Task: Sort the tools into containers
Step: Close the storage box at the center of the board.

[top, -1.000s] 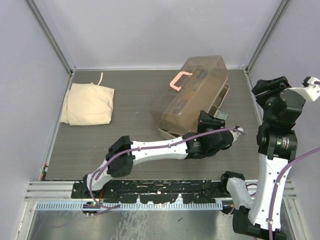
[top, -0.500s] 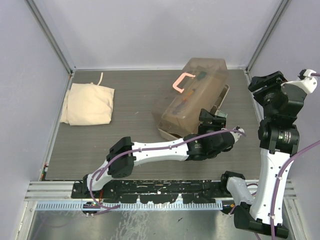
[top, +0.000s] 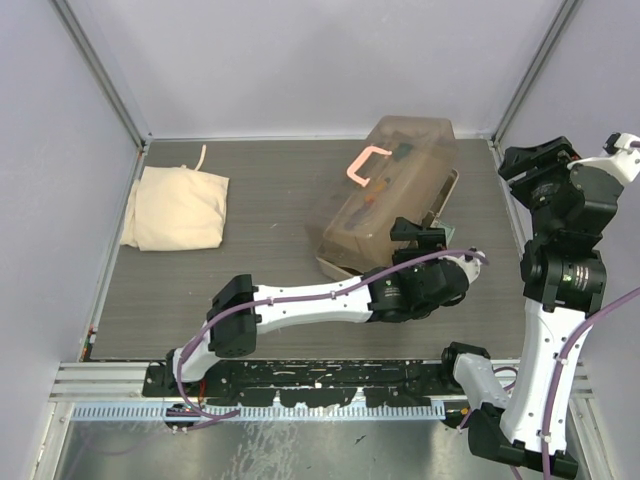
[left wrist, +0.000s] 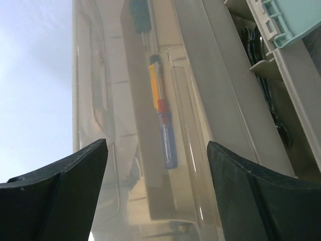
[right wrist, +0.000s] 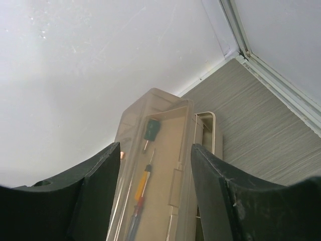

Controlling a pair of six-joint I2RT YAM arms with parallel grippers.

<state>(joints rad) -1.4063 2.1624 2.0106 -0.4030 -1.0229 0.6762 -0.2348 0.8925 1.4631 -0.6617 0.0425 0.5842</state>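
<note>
The brown translucent toolbox [top: 390, 195] with a salmon-pink handle [top: 362, 160] lies at the table's back middle. My left gripper [top: 428, 232] is at its near right end, open and holding nothing. In the left wrist view the left gripper [left wrist: 156, 145] looks through the lid at a blue-red screwdriver [left wrist: 166, 140], an orange one [left wrist: 154, 83] and a green handle [left wrist: 140, 15]. Silver wrenches [left wrist: 266, 75] lie in a tan tray beside the pale green latch [left wrist: 288, 20]. My right gripper [top: 535, 165] is raised at the right; the right gripper [right wrist: 155, 146] is open and frames the toolbox [right wrist: 170, 165] from afar.
A cream cloth bag [top: 175, 208] lies at the left of the table. Grey walls with metal frame posts [top: 100, 75] close in the sides and back. A tan tray [right wrist: 208, 133] juts out beside the toolbox lid.
My left gripper has opened wide at the toolbox's near end, and the lid has settled a little lower. The right wrist has turned slightly.
</note>
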